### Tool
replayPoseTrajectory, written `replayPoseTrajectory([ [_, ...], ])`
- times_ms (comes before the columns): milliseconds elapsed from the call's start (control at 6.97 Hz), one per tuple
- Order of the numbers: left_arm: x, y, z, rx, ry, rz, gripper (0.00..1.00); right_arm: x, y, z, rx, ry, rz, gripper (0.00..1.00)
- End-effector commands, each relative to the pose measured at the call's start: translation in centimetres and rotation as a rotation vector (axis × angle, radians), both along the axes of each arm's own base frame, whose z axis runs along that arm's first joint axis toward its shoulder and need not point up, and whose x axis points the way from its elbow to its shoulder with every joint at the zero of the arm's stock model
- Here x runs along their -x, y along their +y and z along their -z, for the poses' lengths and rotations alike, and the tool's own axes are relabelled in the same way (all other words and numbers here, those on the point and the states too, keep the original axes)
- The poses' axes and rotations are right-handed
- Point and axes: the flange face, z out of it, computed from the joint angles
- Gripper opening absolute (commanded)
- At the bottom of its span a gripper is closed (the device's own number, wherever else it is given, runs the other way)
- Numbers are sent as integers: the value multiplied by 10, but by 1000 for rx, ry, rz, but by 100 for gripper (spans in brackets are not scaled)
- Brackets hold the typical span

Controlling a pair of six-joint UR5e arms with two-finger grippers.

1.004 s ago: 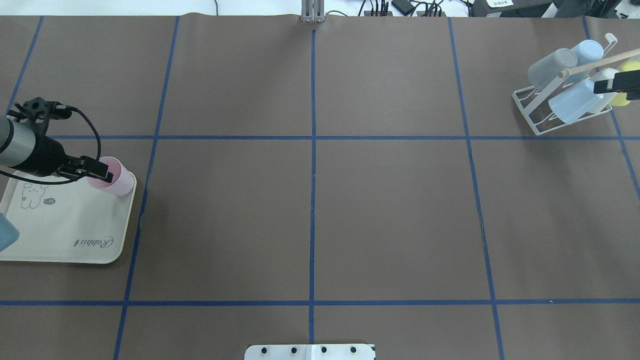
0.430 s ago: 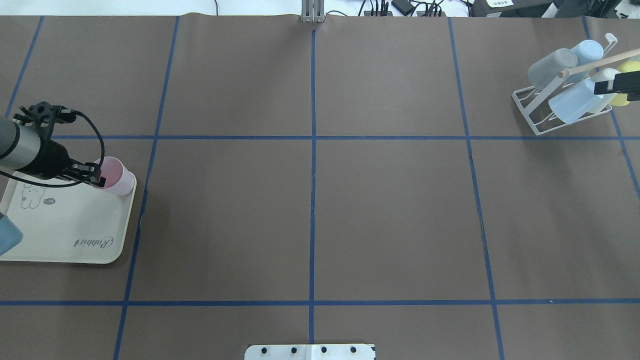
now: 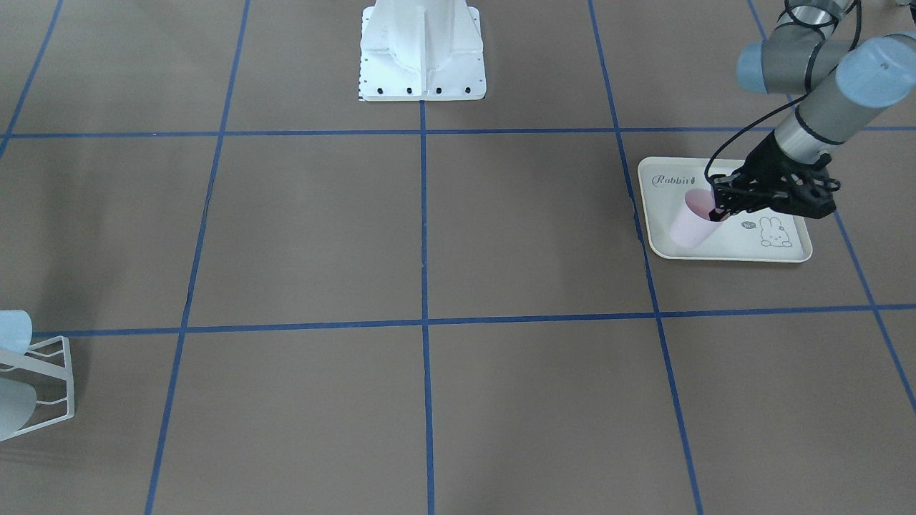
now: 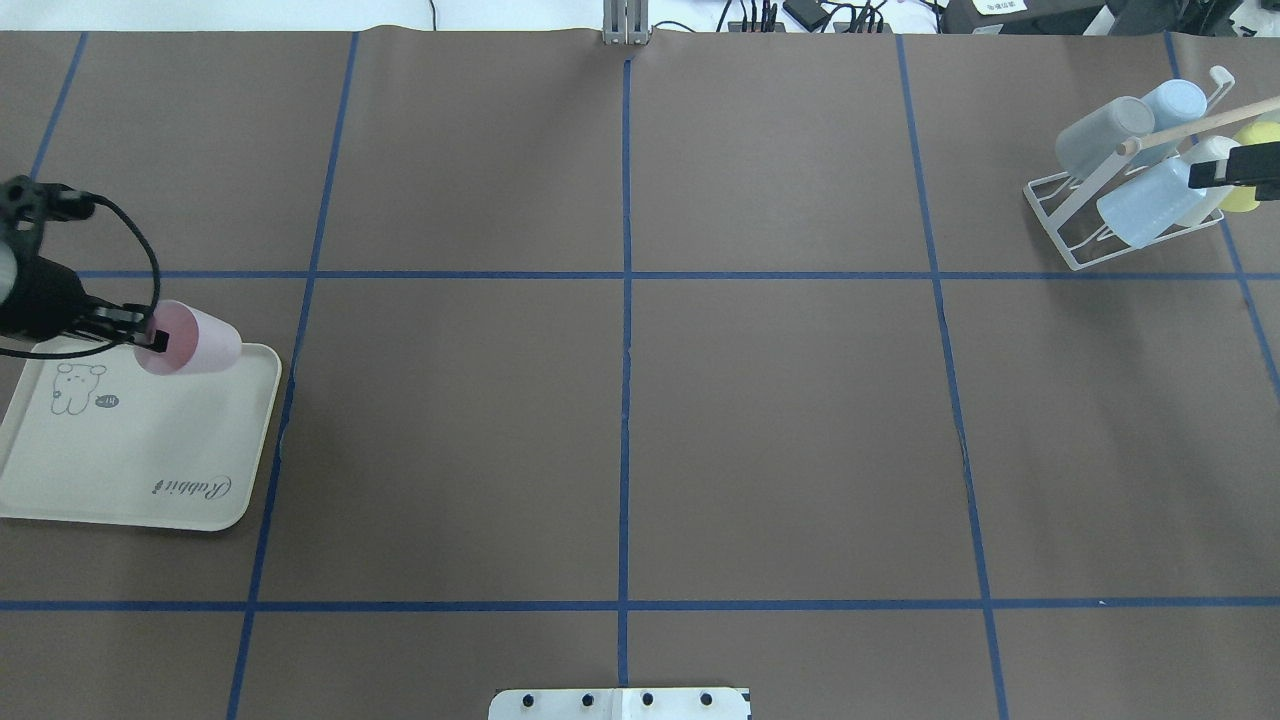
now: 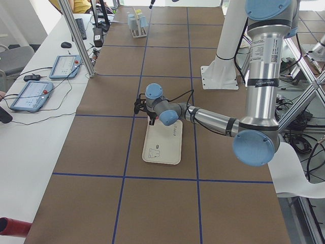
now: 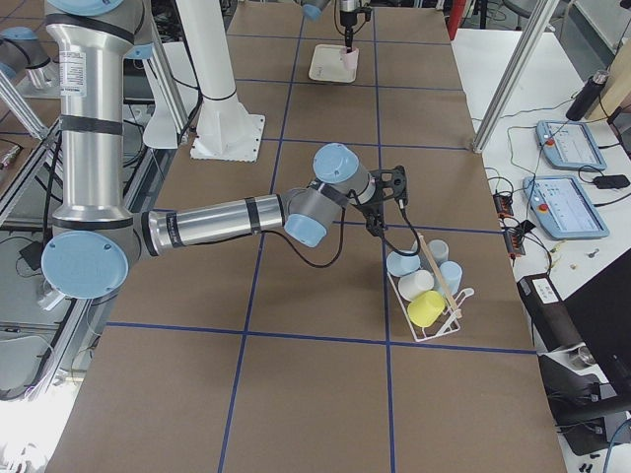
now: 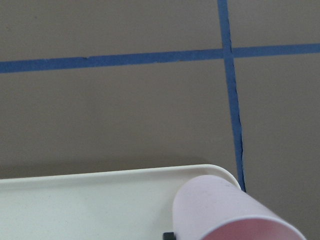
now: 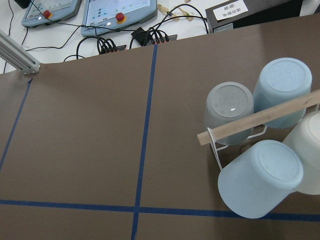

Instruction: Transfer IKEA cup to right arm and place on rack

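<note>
Over the last 1 second my left gripper [image 4: 152, 338], clamped on the rim of the pink cup [image 4: 200, 348], has tipped it but not yet raised it off the tray [image 4: 140, 470]. I judge grasp done, handover next. Right gripper [image 4: 1232, 166] waits at the rack [image 4: 1050, 228], empty; I cannot tell whether it is open or closed.

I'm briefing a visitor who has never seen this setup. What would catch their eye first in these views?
First, the pink cup, pinched at its rim by the left gripper and tilted over a corner of the cream tray at the table's left end. Then, at the far right end, the white wire rack, crowded with pale blue, grey, white and yellow cups.
</note>
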Motion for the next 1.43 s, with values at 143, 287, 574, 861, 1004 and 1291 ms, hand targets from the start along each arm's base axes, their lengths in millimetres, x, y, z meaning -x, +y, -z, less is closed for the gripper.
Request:
replayPoseTrajectory([
  [143, 45, 21, 102, 4, 95, 121, 0, 16, -2, 12, -6, -18, 22, 100],
  [287, 21, 8, 165, 84, 242, 198, 0, 39, -2, 22, 40, -60, 34, 100],
  [574, -86, 28, 276, 245, 517, 221, 0, 82, -4, 59, 129, -217, 1, 100],
  [861, -147, 70, 332, 400, 899, 303, 0, 114, -5, 109, 278, -432, -33, 100],
  [1004, -170, 87, 334, 461, 1132, 340, 0, 131, -2, 128, 319, -509, -25, 100],
  [1291, -187, 103, 315, 529, 1403, 364, 0, 155, -2, 206, 461, -718, 0, 100],
])
